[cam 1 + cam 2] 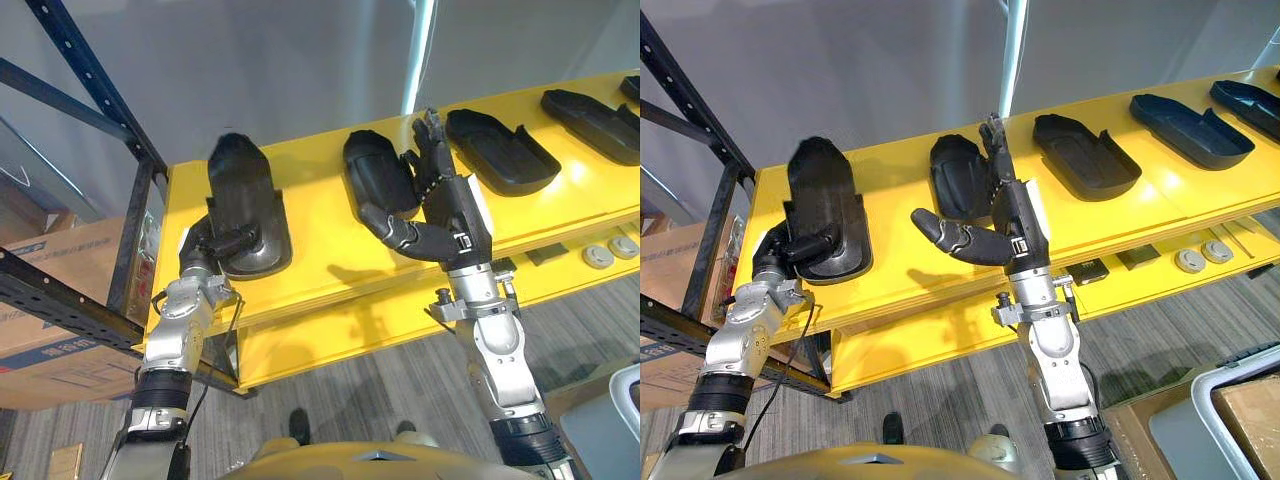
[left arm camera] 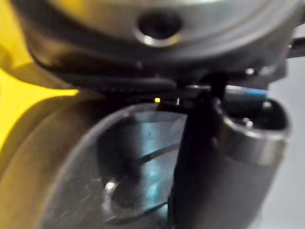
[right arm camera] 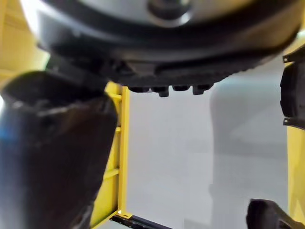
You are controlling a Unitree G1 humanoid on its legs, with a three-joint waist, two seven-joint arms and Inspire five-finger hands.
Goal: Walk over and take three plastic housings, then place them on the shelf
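Left hand is clamped on the near end of the leftmost housing, which is tipped up off the yellow shelf. Beside the second housing, the right hand is empty, its fingers straight and thumb spread. A third housing and a fourth housing lie farther right.

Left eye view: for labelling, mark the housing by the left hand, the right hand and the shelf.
Leftmost housing (image 1: 240, 185), left eye view, domed top.
Right hand (image 1: 458, 215), left eye view, its back.
Shelf (image 1: 312, 205), left eye view, bare top.
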